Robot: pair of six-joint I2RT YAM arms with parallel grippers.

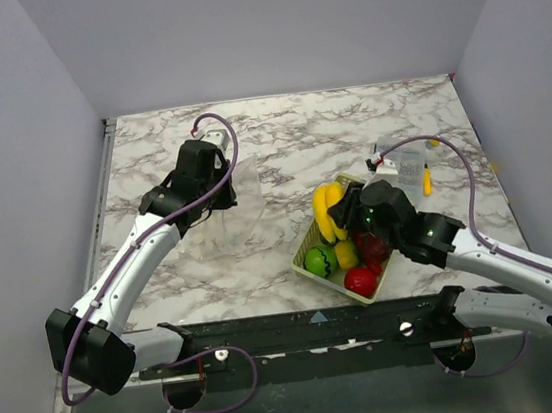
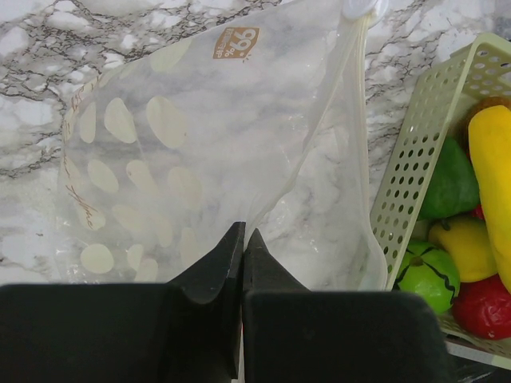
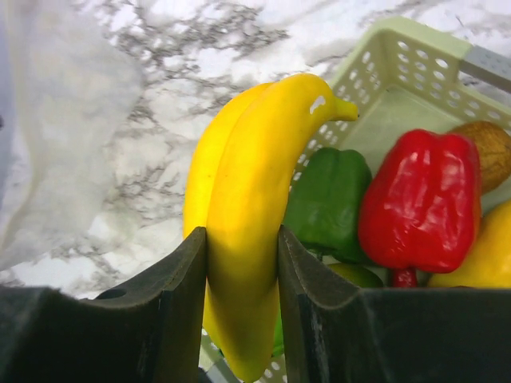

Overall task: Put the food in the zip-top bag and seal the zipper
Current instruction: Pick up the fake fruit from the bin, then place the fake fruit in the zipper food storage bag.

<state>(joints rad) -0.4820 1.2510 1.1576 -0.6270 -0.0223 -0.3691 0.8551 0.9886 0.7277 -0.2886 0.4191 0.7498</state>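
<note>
**A:** What is the right gripper (image 3: 242, 247) holding?

**B:** Its jaws are clamped on the bananas (image 3: 247, 159), one finger on each side, at the edge of the basket (image 3: 399, 56). A green pepper (image 3: 327, 191) and a red pepper (image 3: 419, 199) sit in the basket just beside them.

**A:** And the left gripper (image 2: 242, 239)?

**B:** The tips are pressed together. A crease of the bag (image 2: 200, 136) runs straight into them, so the film looks pinched there. The bag spreads over the marble table (image 2: 48, 48), its right edge just beside the basket.

**A:** Anything hard to see?

**B:** I can't pick out the zipper. From the top camera the bag is almost invisible. A brown piece (image 3: 487, 148) behind the red pepper is cut off at the frame edge.
</note>
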